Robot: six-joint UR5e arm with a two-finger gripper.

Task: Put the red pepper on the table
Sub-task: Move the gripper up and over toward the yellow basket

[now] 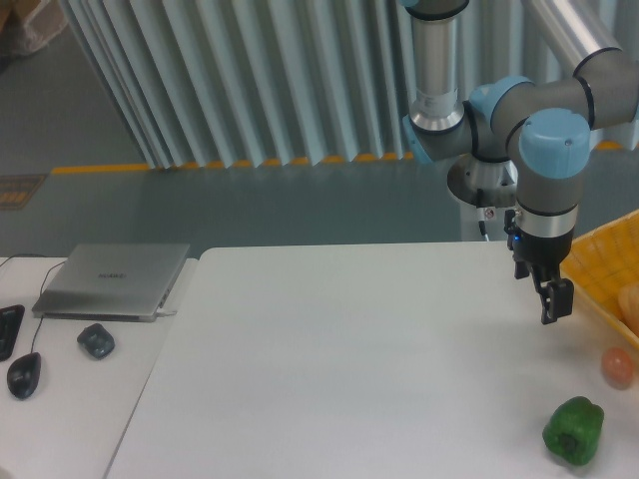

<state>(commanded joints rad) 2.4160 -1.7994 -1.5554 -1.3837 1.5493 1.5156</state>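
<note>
White bench (349,359) in front of a grey ribbed wall. We can't spot the red pepper anywhere. Claw (555,299) hangs over the bench's right side beside the yellow basket (599,269), nothing visible in it, gap unclear. Green pepper (573,430) and small orange fruit (617,365) sit front right.
</note>
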